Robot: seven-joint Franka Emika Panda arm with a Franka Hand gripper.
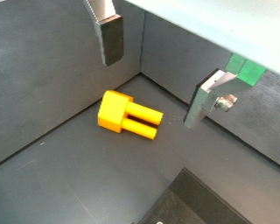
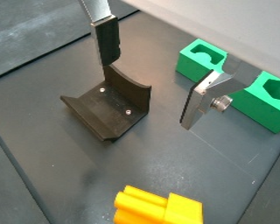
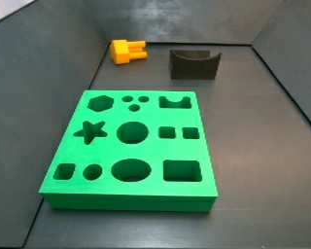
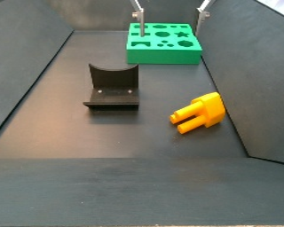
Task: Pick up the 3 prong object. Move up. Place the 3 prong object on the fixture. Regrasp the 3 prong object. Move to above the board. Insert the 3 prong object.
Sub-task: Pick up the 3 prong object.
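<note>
The 3 prong object (image 3: 127, 50) is a small orange-yellow block lying on its side on the dark floor near the wall, also seen in a side view (image 4: 199, 112) and in both wrist views (image 1: 129, 114) (image 2: 157, 208). The dark fixture (image 3: 194, 62) with its curved notch stands beside it (image 4: 111, 87) (image 2: 108, 107). The green board (image 3: 135, 146) with shaped holes lies flat (image 4: 163, 43). My gripper (image 4: 170, 11) hangs high over the floor, open, with nothing between its fingers (image 1: 111, 39); it is apart from the object (image 1: 157, 74) (image 2: 154, 74).
Dark grey walls enclose the floor on all sides (image 3: 282, 88). A corner of the board (image 2: 236, 79) shows behind one finger (image 2: 203, 101) in a wrist view.
</note>
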